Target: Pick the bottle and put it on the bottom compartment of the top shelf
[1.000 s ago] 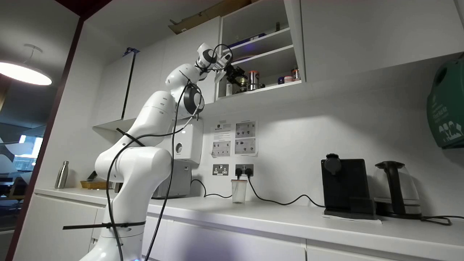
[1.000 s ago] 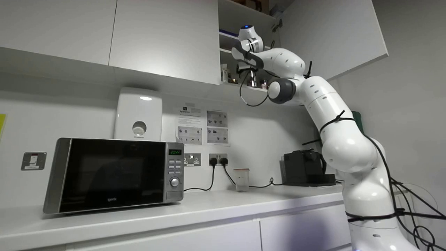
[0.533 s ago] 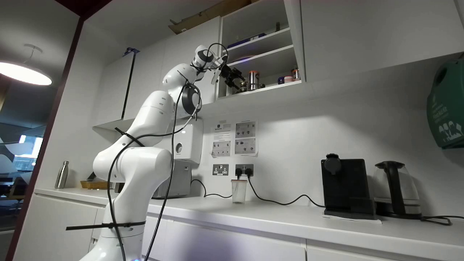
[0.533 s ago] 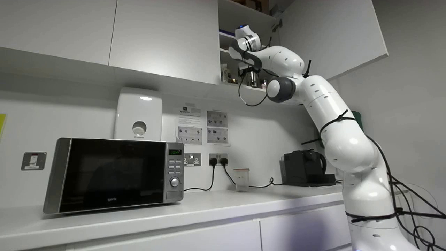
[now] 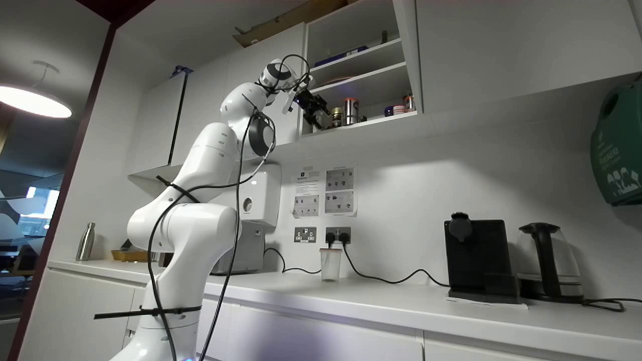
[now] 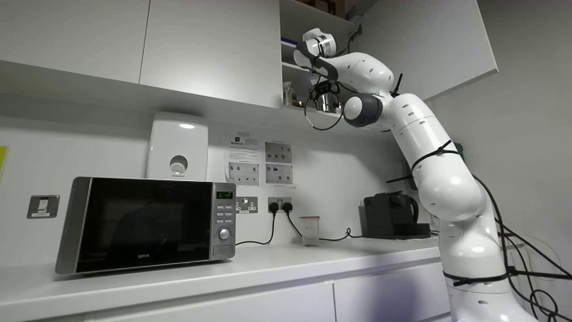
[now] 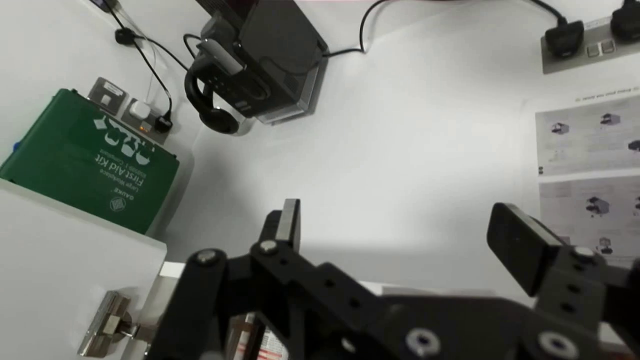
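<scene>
A pale, slim, upright bottle [image 6: 287, 93] stands at the left end of the lower compartment [image 5: 376, 93] of the open white wall cabinet, below the white dividing board [image 5: 373, 76]. My black gripper [image 5: 321, 116] is at the left front of this compartment and hides most of the bottle in that exterior view. The gripper also shows in the other angle [image 6: 323, 89]. In the wrist view the fingers [image 7: 400, 225] are wide apart with nothing between them. The bottle is not visible in the wrist view.
A gold jar [image 5: 336, 118], a metal tin with an orange lid [image 5: 351, 111] and small jars [image 5: 398, 109] stand in the same compartment. The open cabinet door [image 6: 424, 44] is beside the arm. A lidded clear container [image 5: 330, 264] and black coffee machine [image 5: 479, 260] stand on the counter.
My gripper has drawn back out of the compartment, to the left in an exterior view, and has tilted. The gold jar is now less covered. The pale bottle stays in place.
</scene>
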`<state>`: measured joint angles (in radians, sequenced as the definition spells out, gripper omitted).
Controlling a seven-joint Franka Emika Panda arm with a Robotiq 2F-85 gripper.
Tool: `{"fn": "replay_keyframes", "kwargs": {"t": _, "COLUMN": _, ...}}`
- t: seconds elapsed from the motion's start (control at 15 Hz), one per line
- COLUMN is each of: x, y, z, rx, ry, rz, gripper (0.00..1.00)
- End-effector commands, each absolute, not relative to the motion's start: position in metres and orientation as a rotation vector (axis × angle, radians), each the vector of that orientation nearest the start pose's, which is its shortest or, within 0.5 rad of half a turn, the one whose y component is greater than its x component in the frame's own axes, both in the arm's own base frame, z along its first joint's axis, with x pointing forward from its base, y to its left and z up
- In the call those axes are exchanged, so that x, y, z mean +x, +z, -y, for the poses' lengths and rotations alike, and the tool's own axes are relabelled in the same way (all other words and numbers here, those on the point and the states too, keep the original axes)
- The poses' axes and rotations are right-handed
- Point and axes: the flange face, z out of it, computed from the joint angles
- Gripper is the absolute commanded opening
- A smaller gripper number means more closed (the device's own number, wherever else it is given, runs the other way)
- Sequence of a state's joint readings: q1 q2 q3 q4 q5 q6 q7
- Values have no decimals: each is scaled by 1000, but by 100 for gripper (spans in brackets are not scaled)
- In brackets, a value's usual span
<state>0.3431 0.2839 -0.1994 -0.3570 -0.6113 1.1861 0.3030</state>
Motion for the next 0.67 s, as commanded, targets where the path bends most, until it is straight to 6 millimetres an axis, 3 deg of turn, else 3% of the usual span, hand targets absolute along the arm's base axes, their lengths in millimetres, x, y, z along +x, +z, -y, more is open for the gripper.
{"fn": "replay_keyframes", "kwargs": {"t": 0.0, "x": 425, "y": 942, "z": -22, "rx": -3294, "ry": -1024, "rz": -892, "gripper": 100}}
{"fn": "replay_keyframes", "kwargs": {"t": 0.6, "x": 430, "y": 938, "z": -22, "rx": -3284, "ry": -1019, "rz": -951, "gripper": 100}}
